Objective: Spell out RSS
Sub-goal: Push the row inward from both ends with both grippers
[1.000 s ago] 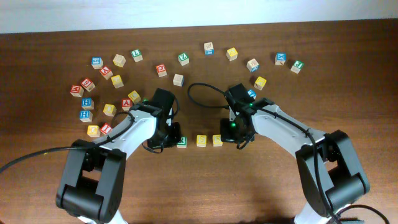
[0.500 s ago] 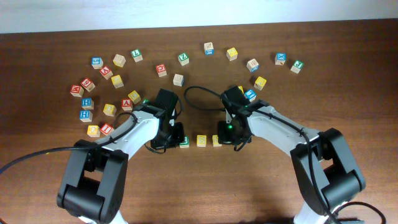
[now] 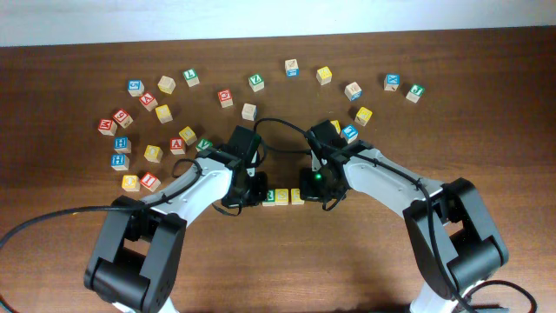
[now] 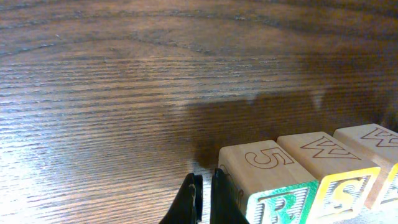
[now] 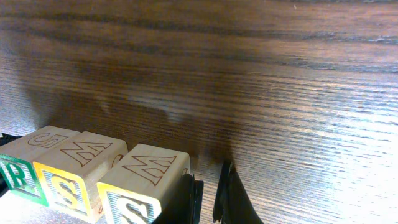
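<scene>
Three cubes stand side by side in a row: the green R cube (image 3: 270, 197), a yellow S cube (image 3: 283, 196) and a second yellow S cube (image 3: 297, 196). My left gripper (image 3: 251, 189) is shut and empty, its tip against the R cube's left side (image 4: 202, 200). The left wrist view shows the R cube (image 4: 267, 180) touching the S cube (image 4: 326, 165). My right gripper (image 3: 314, 187) is shut and empty, its finger (image 5: 208, 194) against the outer S cube (image 5: 146, 180). The middle S cube (image 5: 74, 165) and the R cube (image 5: 28, 152) lie beyond it.
Many other lettered cubes lie scattered across the back and left of the table, among them a red A cube (image 3: 176, 145), a blue cube (image 3: 350, 133) and a yellow cube (image 3: 363, 116) near the arms. Bare wood lies in front of the row.
My left gripper slid right, pushing the R cube. My right gripper slid left with the outer S cube. The R cube and the middle S cube now touch, but a small gap remains before the outer S cube.
</scene>
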Available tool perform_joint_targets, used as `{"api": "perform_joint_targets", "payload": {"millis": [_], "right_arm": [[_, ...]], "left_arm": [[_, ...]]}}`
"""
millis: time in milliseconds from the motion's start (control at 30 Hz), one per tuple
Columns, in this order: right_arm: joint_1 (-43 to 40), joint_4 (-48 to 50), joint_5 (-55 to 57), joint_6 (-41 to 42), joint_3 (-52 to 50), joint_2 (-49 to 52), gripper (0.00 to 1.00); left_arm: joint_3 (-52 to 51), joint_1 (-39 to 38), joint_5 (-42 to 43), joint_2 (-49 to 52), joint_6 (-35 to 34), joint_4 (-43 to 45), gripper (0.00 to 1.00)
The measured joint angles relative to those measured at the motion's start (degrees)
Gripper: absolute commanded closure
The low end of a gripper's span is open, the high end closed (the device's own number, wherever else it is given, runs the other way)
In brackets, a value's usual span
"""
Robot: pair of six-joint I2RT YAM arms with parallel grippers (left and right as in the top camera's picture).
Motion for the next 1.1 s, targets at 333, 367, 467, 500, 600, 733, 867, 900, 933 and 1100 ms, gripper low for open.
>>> {"api": "perform_joint_targets", "payload": {"millis": [333, 367, 467, 500, 600, 733, 867, 900, 933, 1100], "right_arm": [[0.1, 0.9, -1.3, 0.0, 0.0, 0.2, 0.96], [0.3, 1.1, -1.4, 0.0, 0.0, 0.3, 0.95], [0.7, 1.5, -1.4, 0.0, 0.0, 0.3, 0.96], [0.7, 1.5, -1.4, 0.0, 0.0, 0.3, 0.95], [0.7, 1.7, -1.4, 0.0, 0.0, 0.3, 0.95], [0.7, 2.3, -1.4, 0.0, 0.0, 0.3, 0.95], [0.7, 2.4, -1.4, 0.2, 0.0, 0.3, 0.96], [0.7, 2.4, -1.4, 0.2, 0.0, 0.4, 0.96], [0.7, 2.4, -1.4, 0.3, 0.0, 0.4, 0.96], [0.8, 1.8, -1.4, 0.4, 0.0, 0.4, 0.96]], "left_arm": [[0.0, 0.0, 0.0, 0.0, -0.2, 0.0, 1.00], [0.0, 0.0, 0.1, 0.0, -0.2, 0.0, 1.00], [0.0, 0.0, 0.1, 0.0, -0.2, -0.1, 1.00], [0.0, 0.0, 0.1, 0.0, -0.2, -0.2, 1.00], [0.0, 0.0, 0.1, 0.0, -0.2, -0.3, 1.00], [0.0, 0.0, 0.0, 0.0, -0.2, -0.5, 1.00], [0.0, 0.0, 0.0, 0.0, -0.2, -0.5, 1.00], [0.0, 0.0, 0.0, 0.0, -0.2, -0.5, 1.00], [0.0, 0.0, 0.0, 0.0, -0.2, -0.5, 1.00], [0.0, 0.0, -0.3, 0.0, -0.2, -0.7, 1.00]]}}
